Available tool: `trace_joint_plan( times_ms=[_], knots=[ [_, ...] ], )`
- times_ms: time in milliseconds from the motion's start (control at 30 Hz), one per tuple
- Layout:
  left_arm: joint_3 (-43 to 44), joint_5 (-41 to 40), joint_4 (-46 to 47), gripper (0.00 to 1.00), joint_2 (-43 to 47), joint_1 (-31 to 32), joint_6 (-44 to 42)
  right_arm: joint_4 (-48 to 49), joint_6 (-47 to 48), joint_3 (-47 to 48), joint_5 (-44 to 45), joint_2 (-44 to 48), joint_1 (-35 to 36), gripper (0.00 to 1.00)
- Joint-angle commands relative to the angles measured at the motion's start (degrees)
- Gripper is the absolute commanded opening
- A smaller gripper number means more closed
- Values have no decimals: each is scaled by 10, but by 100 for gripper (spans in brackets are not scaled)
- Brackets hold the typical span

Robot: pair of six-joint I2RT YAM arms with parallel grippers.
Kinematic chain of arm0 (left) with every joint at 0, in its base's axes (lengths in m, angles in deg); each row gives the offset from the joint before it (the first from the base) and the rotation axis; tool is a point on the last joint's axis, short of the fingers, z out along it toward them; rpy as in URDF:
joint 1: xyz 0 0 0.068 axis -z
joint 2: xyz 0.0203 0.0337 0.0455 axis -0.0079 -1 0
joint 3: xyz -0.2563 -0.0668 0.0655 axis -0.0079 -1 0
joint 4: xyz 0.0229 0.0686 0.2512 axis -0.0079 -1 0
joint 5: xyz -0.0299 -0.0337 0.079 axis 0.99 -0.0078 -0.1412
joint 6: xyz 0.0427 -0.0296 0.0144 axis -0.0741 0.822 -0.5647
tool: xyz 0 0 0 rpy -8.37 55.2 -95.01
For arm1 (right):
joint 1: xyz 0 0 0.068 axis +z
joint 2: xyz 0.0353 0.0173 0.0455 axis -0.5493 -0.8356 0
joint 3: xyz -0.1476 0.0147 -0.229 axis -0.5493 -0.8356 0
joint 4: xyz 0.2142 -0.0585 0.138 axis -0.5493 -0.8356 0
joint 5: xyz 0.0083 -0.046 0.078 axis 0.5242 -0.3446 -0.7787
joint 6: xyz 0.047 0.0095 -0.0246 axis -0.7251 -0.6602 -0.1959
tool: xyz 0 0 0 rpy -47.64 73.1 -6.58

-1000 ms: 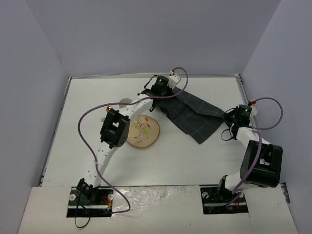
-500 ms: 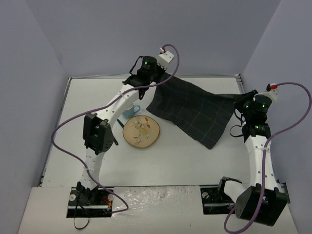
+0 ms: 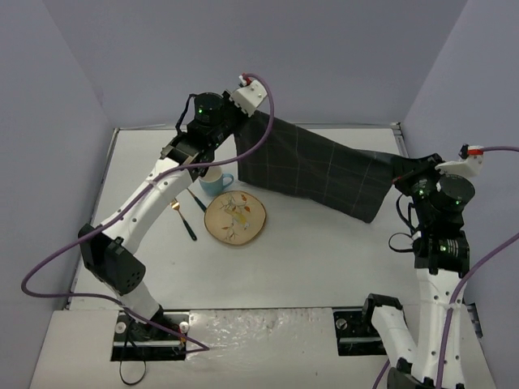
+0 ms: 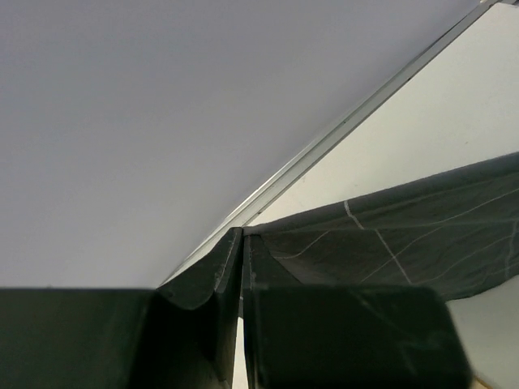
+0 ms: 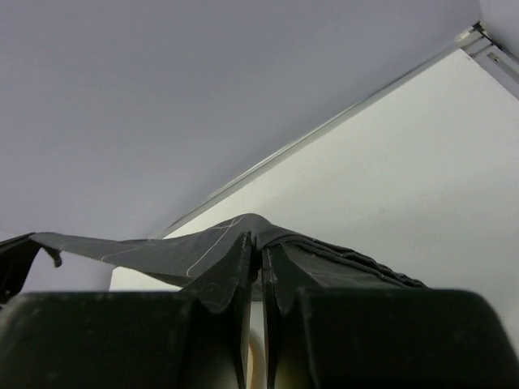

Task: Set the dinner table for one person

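Four small things on the white bench [image 3: 324, 259], left of centre in the top view: a pale blue cup [image 3: 217, 183], a round patterned plate [image 3: 235, 220] just below it, and to their left a gold spoon [image 3: 174, 204] beside a dark-handled utensil [image 3: 191, 225] too thin to name more closely. Bench filling nearly the whole floor of that view, thin metal rim [image 3: 259, 126] along its far edge, lilac walls on three sides. Above the bench's upper right part, a dark grey checked cloth [image 3: 312, 166], spread as a sagging band from upper centre down to the right claw; cannot tell whether its lowest corner touches the bench. Cup partly covered by the left forearm crossing over it; plate and cutlery in plain sight, clear of the cloth. Left claw [image 3: 243, 123] at upper centre, fingers pressed together on the cloth's upper-left corner; in the left wrist view, fabric fanning out to the right from between the closed tips. Right claw [image 3: 403, 168] right of centre, likewise clamped on the opposite end; in the right wrist view, cloth pinched between the tips and trailing off to the left.
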Motion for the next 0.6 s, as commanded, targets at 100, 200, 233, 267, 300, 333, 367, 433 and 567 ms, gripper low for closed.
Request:
trace_joint_plan(
  times_ms=[100,200,233,267,300,333,367,433,567],
  knots=[
    [16,-22,63,0,36,-5,-77,-21,-18,53,-15,16,16,0],
    [27,-28,112,0,16,-5,-92,-19,-30,51,-14,15,21,0],
    [36,-28,119,0,1,-5,-96,-19,-32,46,-5,14,21,0],
    [47,-28,127,0,-14,-6,-100,-19,-35,40,5,13,22,0],
    [58,-27,132,0,-33,-6,-103,-19,-38,33,17,10,22,0],
    [69,-27,136,0,-55,-6,-104,-20,-41,25,29,6,22,0],
    [70,-25,140,0,-71,-6,-104,-20,-42,24,30,3,22,0],
    [80,-14,164,0,-113,-6,-99,-21,-55,3,57,-16,22,0],
    [71,6,223,0,-181,-5,-68,-23,-73,-41,131,-54,21,0]
  ],
)
